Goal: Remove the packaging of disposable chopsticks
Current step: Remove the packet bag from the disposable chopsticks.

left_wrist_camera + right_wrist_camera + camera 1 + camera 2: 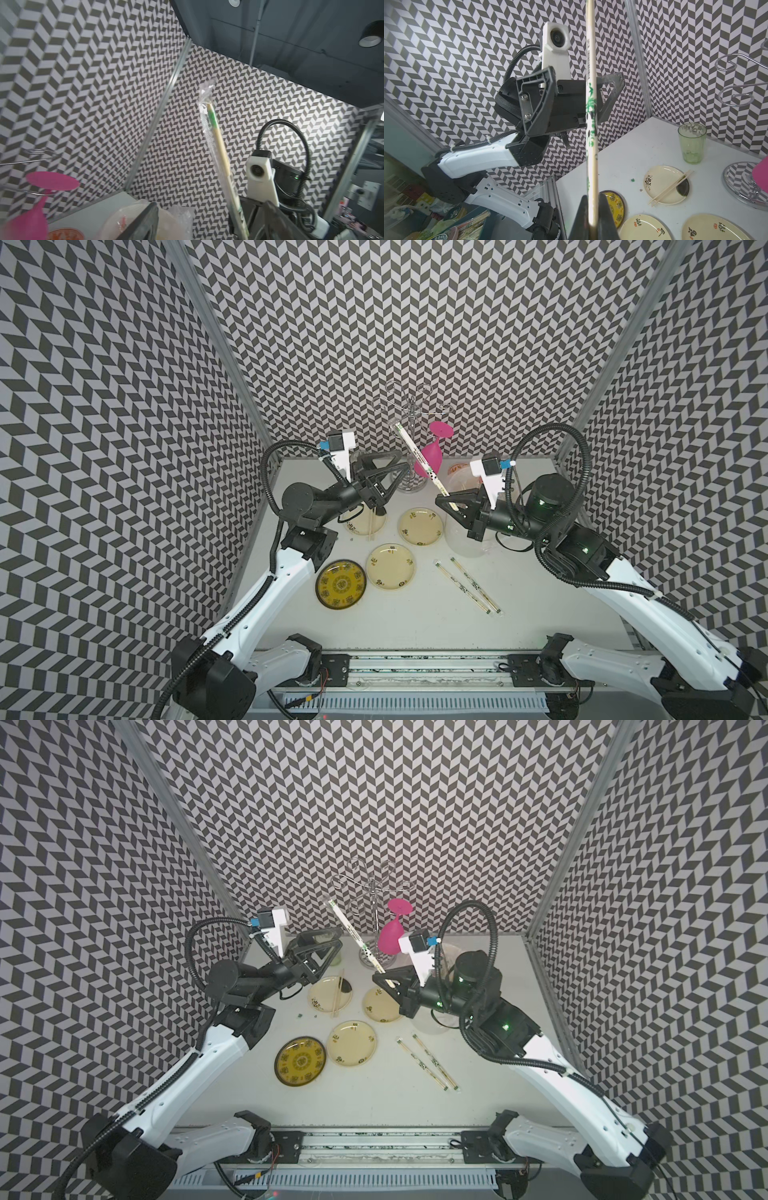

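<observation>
Right hand (446,502) clamped on the lower end of wrapped chopsticks (220,143), held tilted above the counter (415,622); left hand (401,462) apart beside them. Judged: packaging (419,458) light, limp, slippery over stiff sticks; pinch its crimped top end.

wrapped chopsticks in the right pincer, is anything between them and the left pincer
Nothing visible. The left pincer stands open, facing the wrapped chopsticks that the right pincer holds up, with only air between in the right wrist view. The pink glass and wire rack stand beyond, toward the back wall.
</observation>
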Controlling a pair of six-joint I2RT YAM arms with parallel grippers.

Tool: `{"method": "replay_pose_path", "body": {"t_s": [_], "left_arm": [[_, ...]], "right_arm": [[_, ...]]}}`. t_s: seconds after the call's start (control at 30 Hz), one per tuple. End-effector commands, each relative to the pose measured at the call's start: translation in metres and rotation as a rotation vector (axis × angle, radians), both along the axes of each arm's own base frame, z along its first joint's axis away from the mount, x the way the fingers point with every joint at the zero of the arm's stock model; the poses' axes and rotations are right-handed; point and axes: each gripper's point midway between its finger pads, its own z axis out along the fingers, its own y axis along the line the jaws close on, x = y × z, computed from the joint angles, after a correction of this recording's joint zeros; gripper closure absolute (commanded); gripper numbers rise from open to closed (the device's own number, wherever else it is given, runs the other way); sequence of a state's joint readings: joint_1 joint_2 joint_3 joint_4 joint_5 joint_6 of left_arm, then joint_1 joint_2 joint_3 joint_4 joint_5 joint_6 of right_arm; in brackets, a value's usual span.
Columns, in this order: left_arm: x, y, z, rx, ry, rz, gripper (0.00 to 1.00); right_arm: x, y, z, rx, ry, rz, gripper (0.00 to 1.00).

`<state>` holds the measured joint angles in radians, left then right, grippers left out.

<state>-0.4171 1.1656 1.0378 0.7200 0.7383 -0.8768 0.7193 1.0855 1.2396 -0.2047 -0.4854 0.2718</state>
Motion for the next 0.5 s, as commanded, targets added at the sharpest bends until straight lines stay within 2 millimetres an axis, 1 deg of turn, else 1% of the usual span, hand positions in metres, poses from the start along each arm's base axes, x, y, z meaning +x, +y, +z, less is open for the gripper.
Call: {"method": "replay_pose_path", "body": {"t_s": [0.0, 0.03, 0.17, 0.23, 0.3, 0.43, 0.47], "left_arm": [[-0.045, 0.000, 0.037, -0.042, -0.115, -0.170, 0.22], [-0.045, -0.002, 0.036, -0.039, -0.113, -0.177, 0.23], [-0.042, -0.005, 0.035, -0.042, -0.104, -0.194, 0.33], [-0.042, -0.006, 0.036, -0.044, -0.112, -0.198, 0.39], [-0.043, -0.007, 0.039, -0.042, -0.122, -0.206, 0.42], [-0.045, -0.008, 0.047, -0.040, -0.150, -0.217, 0.55], [-0.046, -0.008, 0.048, -0.039, -0.156, -0.220, 0.63]], "right_arm": [[-0.006, 0.001, 0.015, 0.052, -0.054, 0.034, 1.00], [-0.006, 0.002, 0.013, 0.048, -0.051, 0.041, 1.00], [-0.009, 0.006, 0.011, 0.046, -0.048, 0.071, 1.00], [-0.010, 0.008, 0.009, 0.041, -0.049, 0.088, 1.00], [-0.012, 0.009, 0.008, 0.039, -0.050, 0.103, 1.00], [-0.020, 0.012, 0.006, 0.030, -0.054, 0.156, 1.00], [-0.022, 0.013, 0.005, 0.027, -0.054, 0.170, 1.00]]}}
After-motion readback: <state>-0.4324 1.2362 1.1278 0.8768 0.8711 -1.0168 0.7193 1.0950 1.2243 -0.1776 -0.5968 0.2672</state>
